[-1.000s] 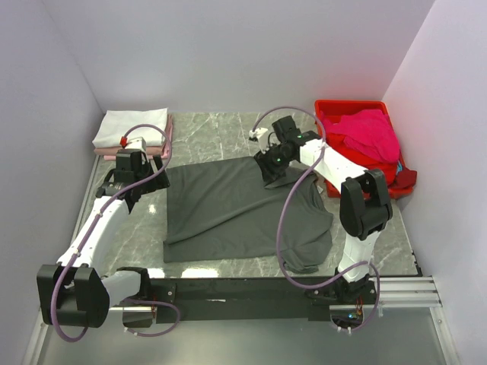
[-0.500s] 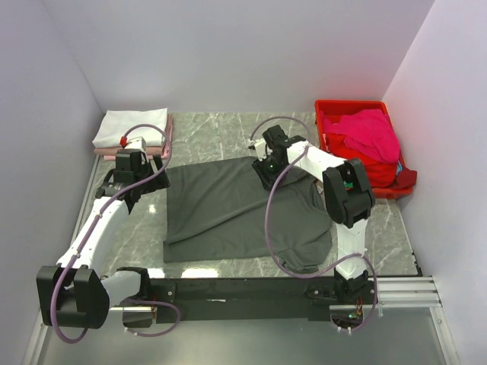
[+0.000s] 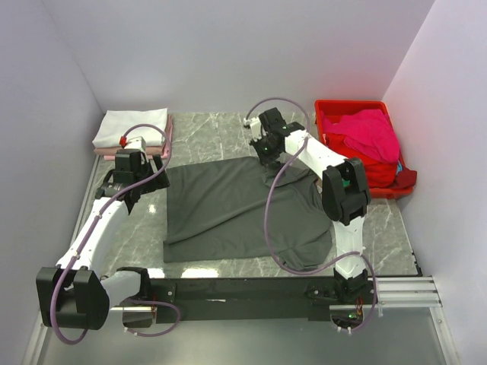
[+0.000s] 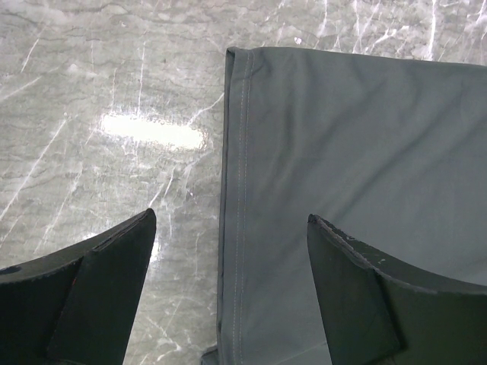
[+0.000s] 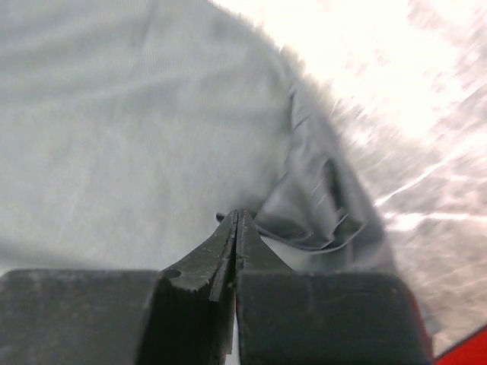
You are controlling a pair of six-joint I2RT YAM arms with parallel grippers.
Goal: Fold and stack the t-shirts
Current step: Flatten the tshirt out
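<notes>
From above, the charcoal t-shirt (image 3: 228, 205) lies spread across the middle of the marble table (image 3: 221, 133), its left edge straight and its near right part rumpled towards the table's near edge. Bare marble runs along the far side and down the left strip. The left gripper (image 3: 148, 184) sits at the shirt's far left corner; the right gripper (image 3: 268, 156) is at the shirt's far edge, right of centre. A folded white t-shirt (image 3: 131, 125) rests on a pink t-shirt (image 3: 166, 141) in the far left corner, only slightly apart from the spread one. A magenta t-shirt (image 3: 373, 133) is heaped in the red crate (image 3: 327, 106) at far right. In the left wrist view, the left gripper (image 4: 228, 281) is spread wide, its fingers (image 4: 99, 281) straddling the stitched hem of the charcoal t-shirt (image 4: 358, 137), with clear table (image 4: 99, 91) on the left. In the right wrist view, the right gripper (image 5: 236, 224) is pressed closed beside a bunched fold of the charcoal t-shirt (image 5: 129, 129); whether cloth is pinched cannot be told.
</notes>
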